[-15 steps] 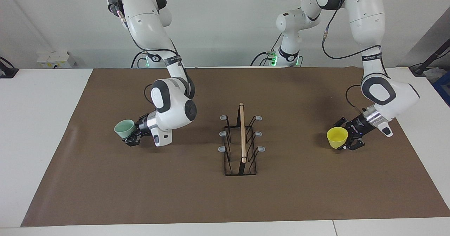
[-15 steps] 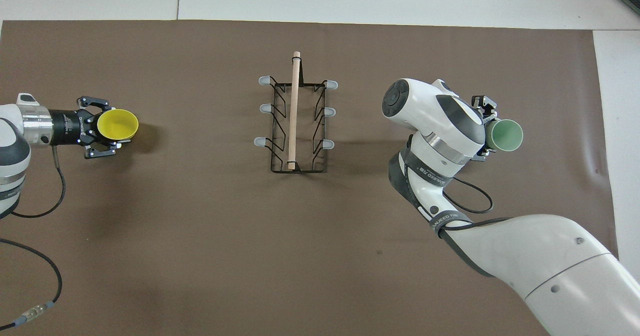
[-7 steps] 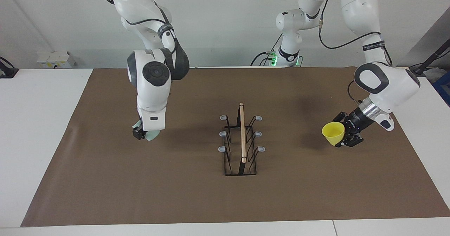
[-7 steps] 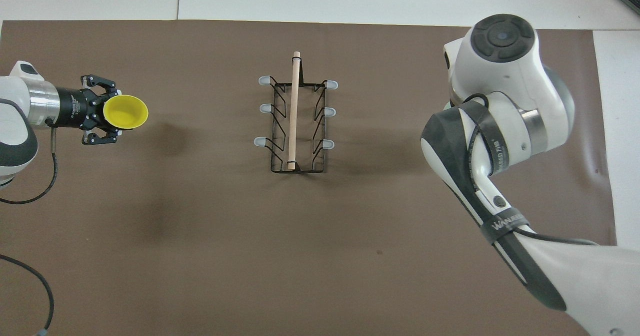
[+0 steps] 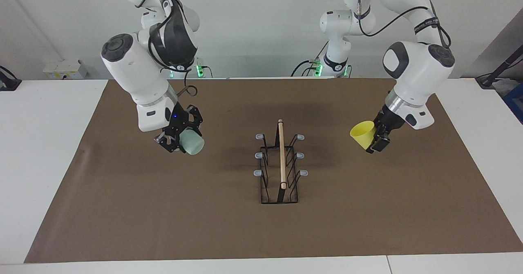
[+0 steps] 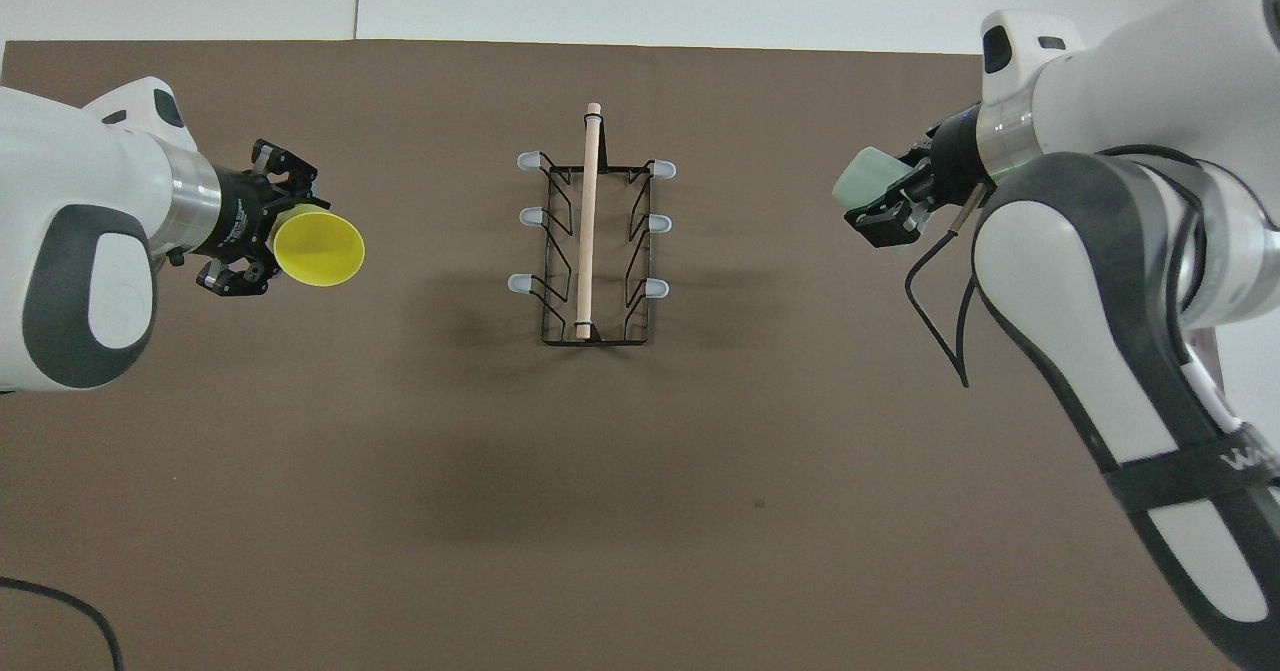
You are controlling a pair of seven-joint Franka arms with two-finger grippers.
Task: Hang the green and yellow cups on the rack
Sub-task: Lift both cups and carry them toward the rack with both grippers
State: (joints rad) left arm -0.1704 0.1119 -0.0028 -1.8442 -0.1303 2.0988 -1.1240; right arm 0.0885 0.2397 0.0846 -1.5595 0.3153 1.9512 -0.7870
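facing: we see right gripper (image 5: pixel 176 138) clamped on green cup (image 5: pixel 193 144), now lifted, apparently tipped toward rack (image 5: pixel 280 168) | left gripper (image 5: pixel 378 140) clamps yellow cup (image 5: pixel 362 134), raised | overhead: both cups have neared the mid-table rack (image 6: pixel 590 241).

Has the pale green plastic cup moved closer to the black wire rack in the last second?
Yes. In the facing view the pale green plastic cup, held in the right claw, has been carried up and toward the black wire rack.
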